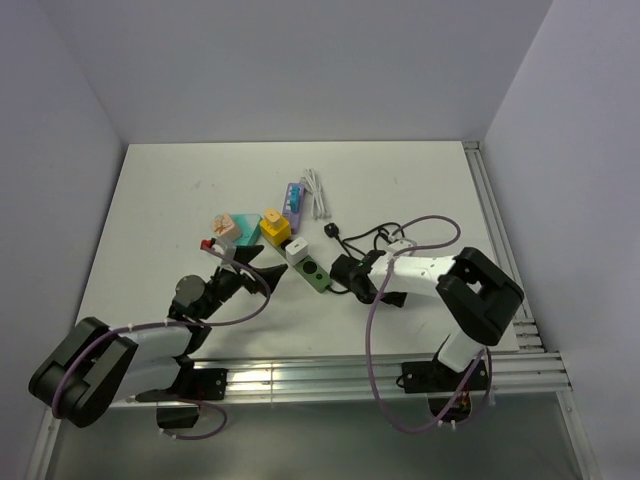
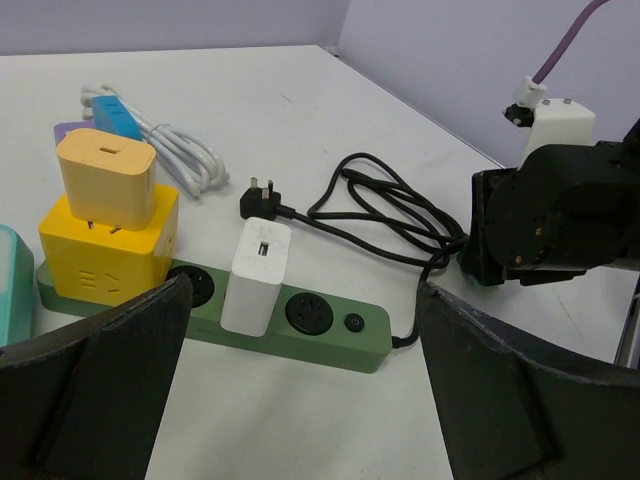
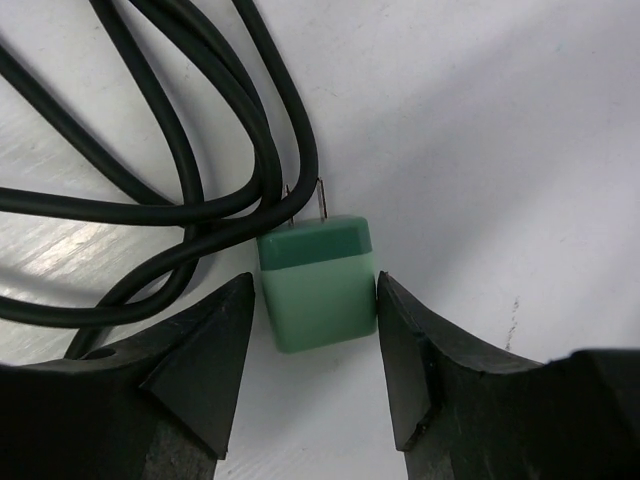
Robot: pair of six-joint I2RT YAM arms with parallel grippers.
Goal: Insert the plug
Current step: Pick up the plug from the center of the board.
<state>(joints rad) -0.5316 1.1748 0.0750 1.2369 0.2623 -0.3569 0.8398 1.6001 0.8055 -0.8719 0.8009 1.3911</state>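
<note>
Two pincers are mine, and I begin with the right pincer (image 3: 315, 290). Its fingers (image 3: 200, 360) stand apart with the small green plug (image 3: 318, 300) between them, one close against each side. I cannot tell whether they press it or only flank it. The plug lies flat on the white counter (image 3: 480, 120). Its two metal prongs (image 3: 322, 200) point away from me, toward loops of black cable (image 3: 180, 150) that curl just beside it and touch its prong end.

My left pincer (image 2: 302, 300) is spread wide and holds nothing. Through its gap I see the green power strip (image 2: 330, 325) lying on the counter. A white charger (image 2: 255, 275) stands upright in the strip. To one side of it is a free round socket (image 2: 308, 315), with a small button (image 2: 352, 322) near the end where the black cable leaves. On the other side sits a yellow cube adapter (image 2: 105, 245) with a pale orange plug (image 2: 105, 180) on top. A teal block (image 2: 12, 285) shows at the edge of that view, beside the yellow cube.

Beyond the strip lies a black three-pin plug (image 2: 260, 200) on its cable. Farther back are a bundle of white cord (image 2: 180, 150) and a blue piece (image 2: 115, 115).

From above, my right pincer is near the strip's cable end and my left pincer is at its near side.
</note>
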